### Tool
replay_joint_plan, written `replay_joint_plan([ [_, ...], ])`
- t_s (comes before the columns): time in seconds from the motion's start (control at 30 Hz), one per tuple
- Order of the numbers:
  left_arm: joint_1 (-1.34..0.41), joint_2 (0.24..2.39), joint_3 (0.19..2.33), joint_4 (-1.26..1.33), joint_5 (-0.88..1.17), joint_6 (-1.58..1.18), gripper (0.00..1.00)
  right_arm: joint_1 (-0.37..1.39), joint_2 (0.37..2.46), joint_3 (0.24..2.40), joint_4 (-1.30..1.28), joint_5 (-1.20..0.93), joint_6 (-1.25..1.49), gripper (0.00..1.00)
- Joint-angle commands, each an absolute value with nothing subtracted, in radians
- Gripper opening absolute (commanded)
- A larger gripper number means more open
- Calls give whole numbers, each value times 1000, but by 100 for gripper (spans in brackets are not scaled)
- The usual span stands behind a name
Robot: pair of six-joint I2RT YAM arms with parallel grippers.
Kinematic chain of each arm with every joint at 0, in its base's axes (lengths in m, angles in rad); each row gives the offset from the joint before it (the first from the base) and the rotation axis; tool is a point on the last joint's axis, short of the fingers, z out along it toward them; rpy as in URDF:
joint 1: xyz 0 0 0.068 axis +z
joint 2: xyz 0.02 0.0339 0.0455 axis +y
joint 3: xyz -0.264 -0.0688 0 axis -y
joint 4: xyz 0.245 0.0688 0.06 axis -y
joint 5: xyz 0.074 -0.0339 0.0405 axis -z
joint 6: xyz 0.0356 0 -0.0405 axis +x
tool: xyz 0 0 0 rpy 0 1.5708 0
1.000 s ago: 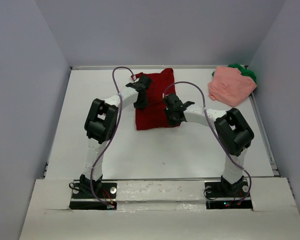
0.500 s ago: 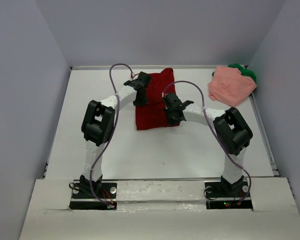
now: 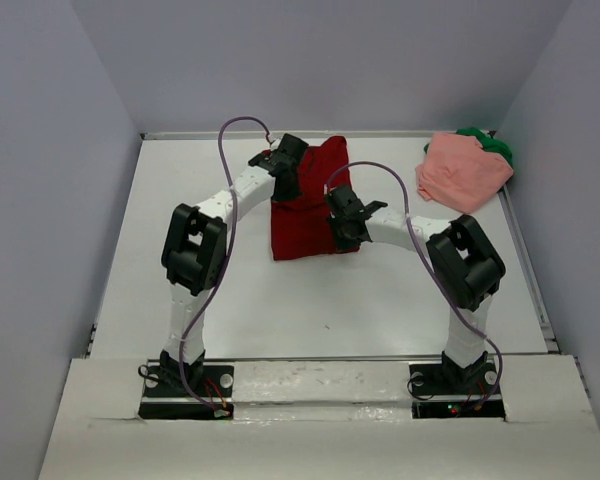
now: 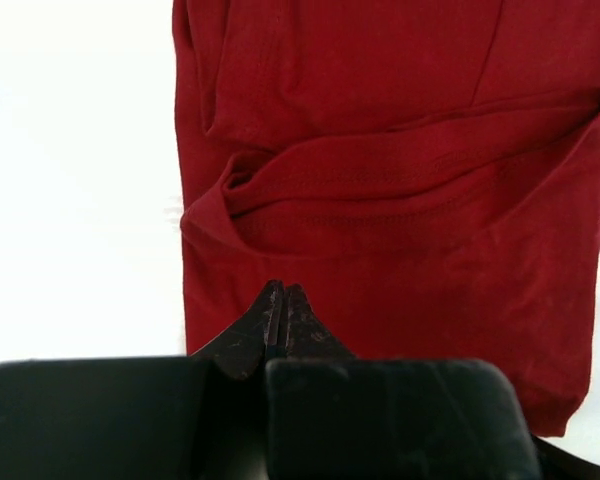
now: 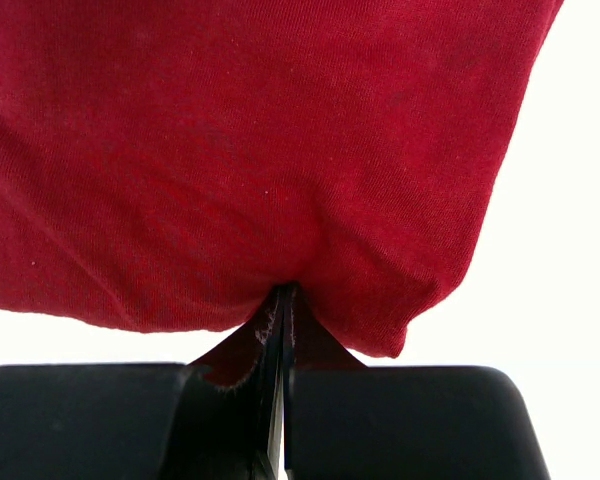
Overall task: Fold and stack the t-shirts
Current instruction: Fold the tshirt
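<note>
The dark red t-shirt (image 3: 308,205) lies folded into a tall rectangle mid-table. My left gripper (image 3: 286,190) is over its far left part. In the left wrist view the left gripper (image 4: 281,291) is shut, its tips over the flat red cloth (image 4: 400,200), with no cloth bunched between them. My right gripper (image 3: 339,238) is at the shirt's near right corner. In the right wrist view it (image 5: 283,292) is shut on a pinch of the red cloth (image 5: 260,150). The salmon pink shirt (image 3: 462,170) lies crumpled at the far right, on top of the green shirt (image 3: 492,143).
The white table (image 3: 200,290) has grey walls on three sides. A raised rim (image 3: 528,270) runs along its right edge. Both arms' purple cables (image 3: 242,128) arch above the red shirt.
My left gripper has risen over the red shirt's left side. The right gripper has barely moved and still holds the cloth.
</note>
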State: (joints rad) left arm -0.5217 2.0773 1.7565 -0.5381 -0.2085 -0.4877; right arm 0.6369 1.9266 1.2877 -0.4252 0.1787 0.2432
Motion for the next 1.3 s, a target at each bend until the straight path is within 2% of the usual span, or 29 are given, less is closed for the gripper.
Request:
replay_joint_plan([
  [0.0,-523,2097,1819,-551,-204,-474,0,655,1960,1282,-433,175,250,0],
  [1.27,-522,2200,1772,-542,-215,-472,0,655,1982,1299,-434,161,258,0],
])
